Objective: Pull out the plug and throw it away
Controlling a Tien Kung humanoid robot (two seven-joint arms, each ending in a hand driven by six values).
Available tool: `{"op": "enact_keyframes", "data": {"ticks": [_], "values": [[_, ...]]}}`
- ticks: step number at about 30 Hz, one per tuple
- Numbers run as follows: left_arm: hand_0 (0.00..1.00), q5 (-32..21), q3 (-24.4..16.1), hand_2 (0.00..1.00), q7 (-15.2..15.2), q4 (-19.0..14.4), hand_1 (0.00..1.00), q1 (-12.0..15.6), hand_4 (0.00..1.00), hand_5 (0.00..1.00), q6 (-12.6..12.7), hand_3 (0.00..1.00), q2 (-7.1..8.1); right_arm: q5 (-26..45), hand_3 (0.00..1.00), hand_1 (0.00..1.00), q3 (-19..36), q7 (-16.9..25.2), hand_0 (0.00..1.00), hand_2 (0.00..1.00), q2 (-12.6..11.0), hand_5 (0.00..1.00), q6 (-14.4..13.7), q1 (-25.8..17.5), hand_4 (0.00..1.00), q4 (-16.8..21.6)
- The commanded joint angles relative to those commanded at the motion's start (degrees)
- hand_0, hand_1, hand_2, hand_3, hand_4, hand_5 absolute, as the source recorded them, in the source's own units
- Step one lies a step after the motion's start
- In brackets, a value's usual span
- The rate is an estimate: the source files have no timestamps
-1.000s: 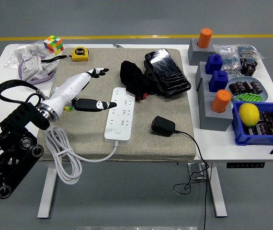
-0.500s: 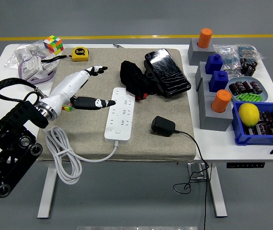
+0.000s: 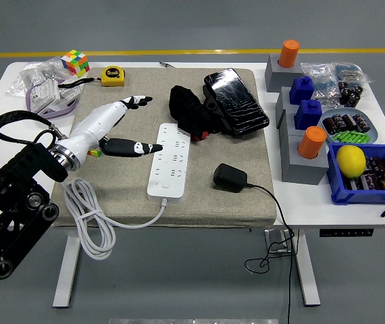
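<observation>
A white power strip [image 3: 169, 160] lies lengthwise on the beige mat [image 3: 199, 202], its white cord [image 3: 91, 219] looping off the mat's left front. A black plug adapter [image 3: 230, 177] lies loose on the mat to the right of the strip, out of any socket, with its thin black cable [image 3: 278, 216] running over the table's front edge. My left hand [image 3: 138, 125], white with black fingertips, hovers just left of the strip with fingers spread and nothing in them. My right arm is out of sight.
A black cloth bundle [image 3: 191, 111] and a black pouch [image 3: 236, 101] lie at the mat's back. A tape measure [image 3: 114, 75], Rubik's cube [image 3: 75, 62] and plastic bags [image 3: 40, 84] sit back left. Grey blocks with orange and blue pieces [image 3: 300, 121] and a blue bin [image 3: 368, 172] stand on the right.
My left hand has stayed in place beside the strip. Nothing moved.
</observation>
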Motion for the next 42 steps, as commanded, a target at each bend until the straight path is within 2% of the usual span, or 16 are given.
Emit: {"op": "enact_keyframes", "data": {"ticks": [17,42], "values": [[0.859,0.0,0.0,0.901,0.2,0.7,0.867,0.0,0.998,0.498,-0.4,0.912,-1.03,0.1,0.576,0.659,-0.5,0.2,0.57,0.665,-0.1,0.467,0.0,0.0,0.992,-0.2],[0.86,0.2,-1.2,0.901,0.1,0.4,0.868,1.2,0.998,0.499,-0.4,0.911,-1.1,0.0,0.575,0.659,0.2,0.2,0.569,0.664,0.4,0.465,-0.4,-0.5,0.991,-0.1]]}}
